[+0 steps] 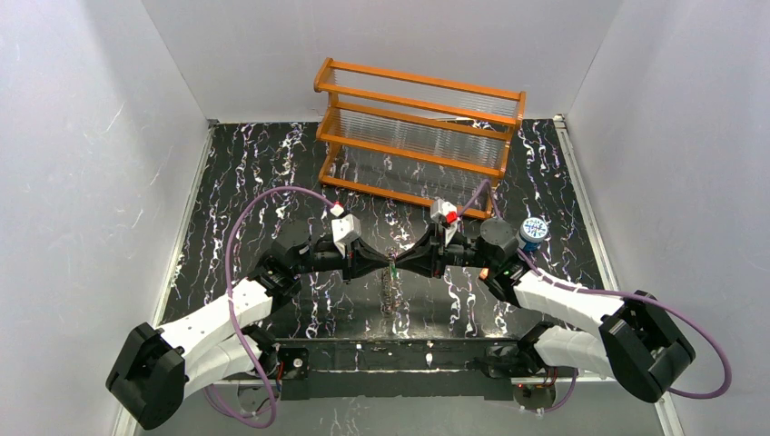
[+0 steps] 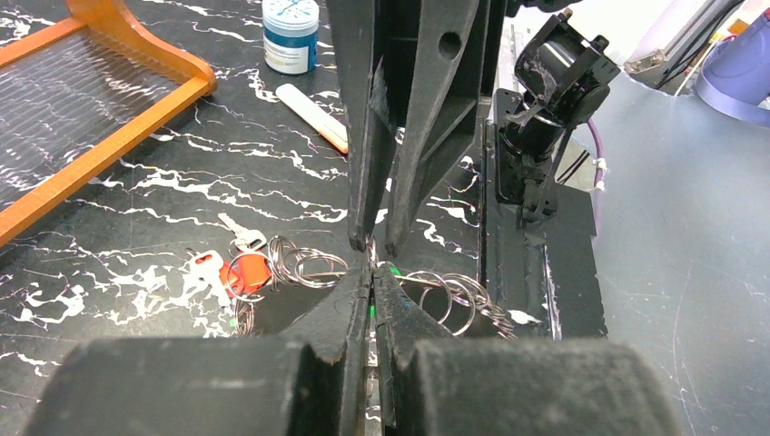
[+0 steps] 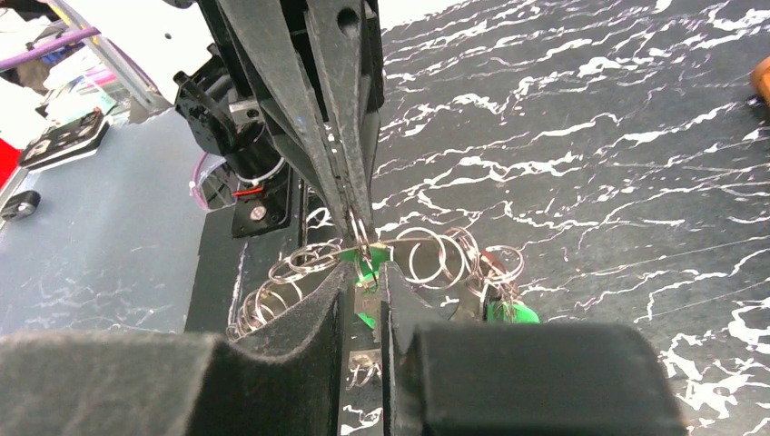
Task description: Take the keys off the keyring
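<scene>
Pinching a silvery wire keyring (image 3: 361,238), the left gripper (image 3: 358,221) is closed tight. Narrowly parted, the right gripper (image 3: 365,270) closes on a silvery keyring.

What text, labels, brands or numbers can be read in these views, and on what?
None readable in any view.
Jar: patterned lid and pale label band, too blurred to read.
Red tag on the right arm's wrist: too small to read.
Keys: no stamp or number can be made out.
</scene>
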`<action>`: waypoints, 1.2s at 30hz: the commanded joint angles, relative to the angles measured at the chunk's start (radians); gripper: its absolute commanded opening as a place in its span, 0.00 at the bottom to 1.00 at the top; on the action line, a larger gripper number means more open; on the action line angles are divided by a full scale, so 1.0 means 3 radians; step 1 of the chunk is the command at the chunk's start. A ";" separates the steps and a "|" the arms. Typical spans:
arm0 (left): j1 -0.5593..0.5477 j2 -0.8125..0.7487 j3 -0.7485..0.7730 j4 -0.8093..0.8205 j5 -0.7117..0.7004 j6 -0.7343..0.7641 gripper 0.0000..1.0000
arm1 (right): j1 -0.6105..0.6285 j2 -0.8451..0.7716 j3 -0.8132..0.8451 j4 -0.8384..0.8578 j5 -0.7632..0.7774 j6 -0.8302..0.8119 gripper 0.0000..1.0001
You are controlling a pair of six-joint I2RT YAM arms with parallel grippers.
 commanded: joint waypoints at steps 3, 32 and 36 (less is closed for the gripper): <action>-0.0008 -0.0132 -0.0014 0.0310 0.0174 -0.0009 0.00 | -0.0008 0.0273 0.0105 0.0213 -0.0153 0.0108 0.21; -0.0010 -0.0180 -0.0050 0.0489 0.0325 -0.0062 0.00 | -0.0023 -0.0088 0.0122 -0.0032 -0.0428 -0.0592 0.24; -0.0010 -0.0181 -0.0060 0.0542 0.0347 -0.0100 0.00 | -0.0022 0.0057 0.0166 0.0155 -0.0581 -0.0522 0.24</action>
